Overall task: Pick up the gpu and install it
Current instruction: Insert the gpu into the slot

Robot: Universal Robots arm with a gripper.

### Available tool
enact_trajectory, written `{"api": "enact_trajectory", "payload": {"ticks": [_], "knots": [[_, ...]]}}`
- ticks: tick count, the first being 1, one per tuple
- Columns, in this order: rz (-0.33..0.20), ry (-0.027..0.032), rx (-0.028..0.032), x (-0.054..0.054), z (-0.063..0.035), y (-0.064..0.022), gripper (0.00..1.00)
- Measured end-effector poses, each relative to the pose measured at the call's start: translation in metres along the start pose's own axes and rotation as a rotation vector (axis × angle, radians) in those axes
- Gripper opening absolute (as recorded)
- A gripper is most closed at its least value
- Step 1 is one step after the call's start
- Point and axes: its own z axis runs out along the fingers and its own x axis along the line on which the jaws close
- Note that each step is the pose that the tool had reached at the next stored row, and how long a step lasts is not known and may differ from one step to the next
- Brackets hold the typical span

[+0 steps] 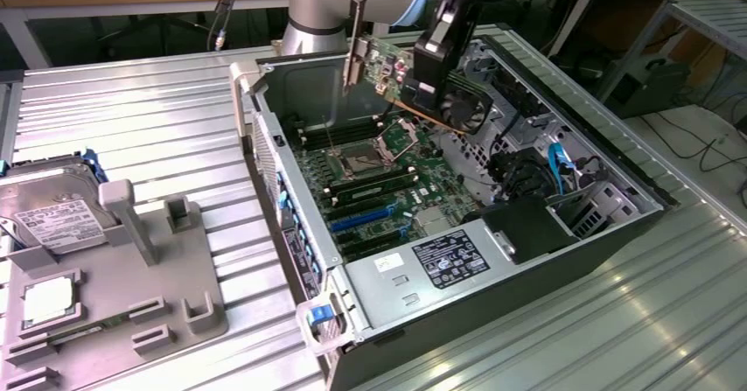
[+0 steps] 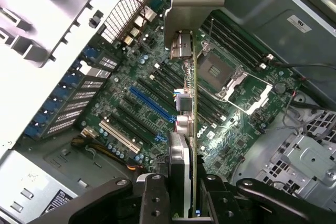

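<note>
The gpu (image 1: 450, 102) is a dark card with a round fan and a silver bracket (image 1: 353, 50) at one end. It hangs tilted above the open computer case (image 1: 386, 308), over the far part of the motherboard (image 1: 373, 185). My gripper (image 1: 435, 63) is shut on the card's upper edge. In the wrist view the gpu (image 2: 192, 124) appears edge-on between my fingers (image 2: 153, 199), with its bracket (image 2: 191, 3) at the far end. Below it lie the blue expansion slots (image 2: 151, 103) and the open processor socket (image 2: 221, 72). The card touches no slot.
The case walls (image 1: 262, 137) surround the motherboard. Drive bays and blue cables (image 1: 558, 168) fill the side at the exterior view's right. A grey fixture (image 1: 140, 303) at the exterior view's left holds a silver hard drive (image 1: 52, 212) and a small square chip (image 1: 47, 299).
</note>
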Motion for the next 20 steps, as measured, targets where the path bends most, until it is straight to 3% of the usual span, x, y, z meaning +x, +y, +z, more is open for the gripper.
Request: {"api": "enact_trajectory", "payload": {"ticks": [20], "knots": [[-0.103,0.0007,-0.0011,0.0,0.0,0.0,0.28]]}}
